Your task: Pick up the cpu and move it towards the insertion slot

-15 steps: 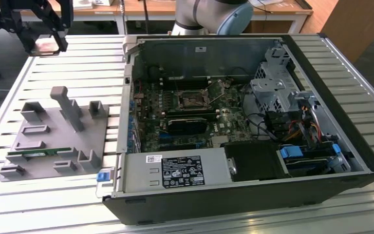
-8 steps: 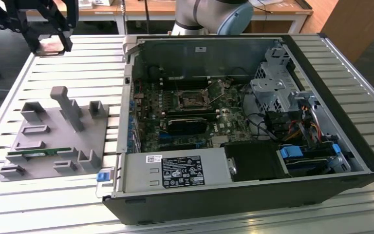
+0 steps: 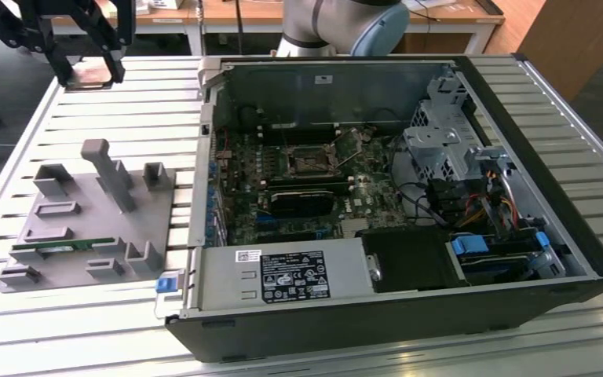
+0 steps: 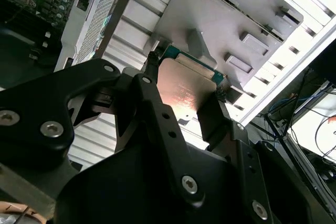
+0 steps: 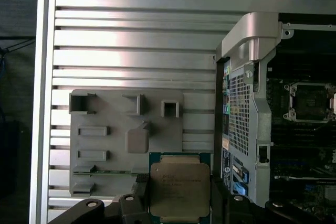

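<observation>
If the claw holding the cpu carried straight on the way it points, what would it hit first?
The claw, shut on the cpu, points down. It would probably meet the slatted table at the edge of the grey fixture plate. Depth is unclear, so I cannot tell which comes first.

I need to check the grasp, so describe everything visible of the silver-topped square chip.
The flat square chip with a dull silver metal lid on a green board edge sits clamped between the black tool's two fingers, which press on opposite sides. It hangs lifted above the slatted aluminium table, close to the grey plastic parts holder, outside the open computer case. The second wrist view shows its smooth reflective face.
</observation>
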Robot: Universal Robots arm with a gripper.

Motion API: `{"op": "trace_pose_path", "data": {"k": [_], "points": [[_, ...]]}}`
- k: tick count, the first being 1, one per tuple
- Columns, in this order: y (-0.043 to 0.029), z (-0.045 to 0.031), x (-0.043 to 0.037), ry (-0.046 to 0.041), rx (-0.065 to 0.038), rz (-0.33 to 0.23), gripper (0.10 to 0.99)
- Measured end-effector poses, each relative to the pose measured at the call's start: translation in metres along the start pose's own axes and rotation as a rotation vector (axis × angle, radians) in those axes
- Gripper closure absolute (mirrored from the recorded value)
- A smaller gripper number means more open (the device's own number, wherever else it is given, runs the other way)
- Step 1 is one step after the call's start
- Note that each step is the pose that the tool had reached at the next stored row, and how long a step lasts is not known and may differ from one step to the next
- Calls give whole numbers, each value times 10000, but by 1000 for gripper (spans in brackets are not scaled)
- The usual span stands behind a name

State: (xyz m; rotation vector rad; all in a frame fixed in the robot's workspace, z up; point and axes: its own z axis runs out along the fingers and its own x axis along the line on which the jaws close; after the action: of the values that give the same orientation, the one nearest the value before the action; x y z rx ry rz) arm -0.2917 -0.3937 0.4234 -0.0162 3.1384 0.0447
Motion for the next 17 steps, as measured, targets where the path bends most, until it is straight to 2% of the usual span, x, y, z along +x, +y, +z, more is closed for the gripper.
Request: {"op": "trace_pose_path", "data": {"k": [17], "points": [[-1, 0, -121, 0, 0, 0, 541]]}}
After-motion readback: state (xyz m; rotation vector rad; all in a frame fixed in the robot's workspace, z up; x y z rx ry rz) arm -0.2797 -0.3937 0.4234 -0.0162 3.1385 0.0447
